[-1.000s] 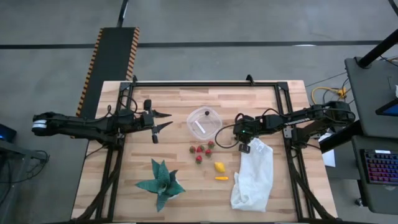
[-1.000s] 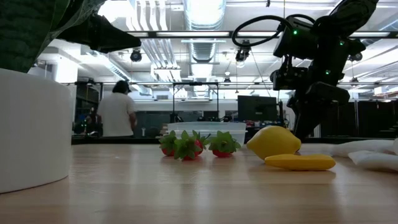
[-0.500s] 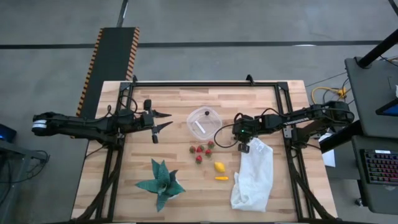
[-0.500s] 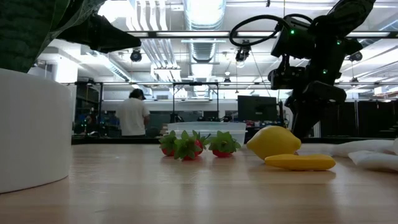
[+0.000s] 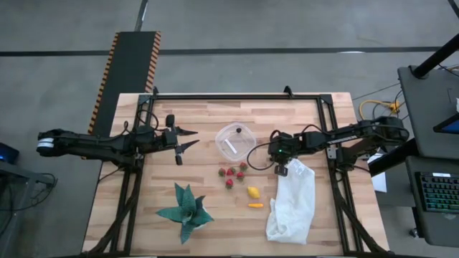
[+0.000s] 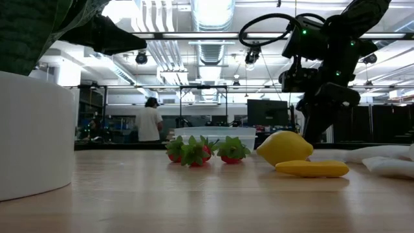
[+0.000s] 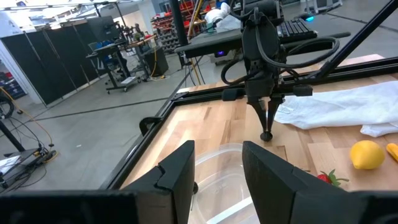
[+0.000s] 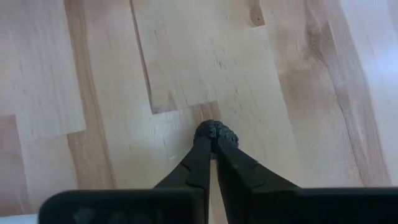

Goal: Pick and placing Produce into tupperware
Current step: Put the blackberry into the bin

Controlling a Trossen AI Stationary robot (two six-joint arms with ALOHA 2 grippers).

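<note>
Red strawberries (image 5: 231, 174), yellow lemon (image 5: 253, 192), green spiky plant (image 5: 186, 211), white cloth bag (image 5: 292, 202), pale striped wooden table (image 5: 204, 122).

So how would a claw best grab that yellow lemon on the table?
Probably from straight above, fingers closing across the lemon's narrow middle rather than its pointed ends. It lies on its side with open wood around it; the strawberries and the orange piece sit apart, so the fingers have room on both sides.

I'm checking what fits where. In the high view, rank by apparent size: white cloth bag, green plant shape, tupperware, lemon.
1. White cloth bag
2. Green plant shape, clearly smaller than the bag
3. Tupperware
4. Lemon
</note>
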